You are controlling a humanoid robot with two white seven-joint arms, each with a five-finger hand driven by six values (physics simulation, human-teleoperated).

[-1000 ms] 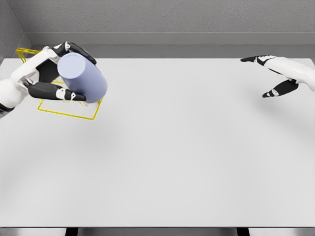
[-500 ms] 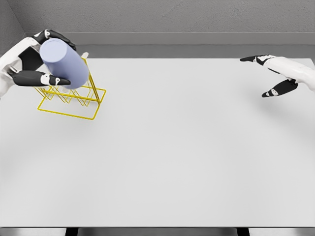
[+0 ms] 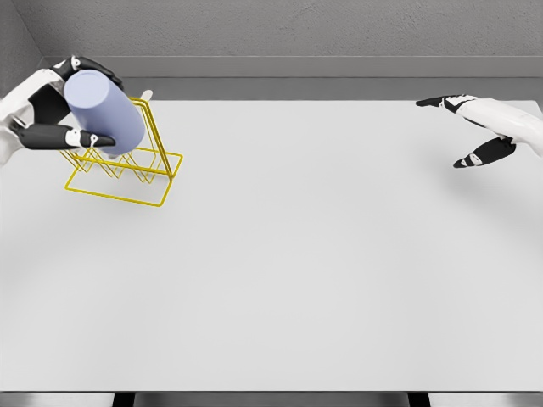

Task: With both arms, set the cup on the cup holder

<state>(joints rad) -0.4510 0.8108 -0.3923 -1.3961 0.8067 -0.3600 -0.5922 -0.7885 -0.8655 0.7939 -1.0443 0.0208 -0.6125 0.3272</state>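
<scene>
A lavender cup (image 3: 103,110) is tilted, its closed end toward me, at the far left of the white table (image 3: 297,254). My left hand (image 3: 59,106) is shut on the cup, with black fingers above and below it. The cup hangs over the left part of a yellow wire cup holder (image 3: 127,170), whose upright prongs rise just to its right. Whether the cup touches the wires I cannot tell. My right hand (image 3: 475,127) hovers open at the far right of the table, away from both objects.
A grey wall (image 3: 280,34) runs behind the table's back edge. The table's front edge lies at the bottom of the view. The holder stands close to the left edge.
My left hand lifted the cup up and to the left, uncovering the holder's prongs, then settled it slightly lower over the holder's left part. The right hand barely moved.
</scene>
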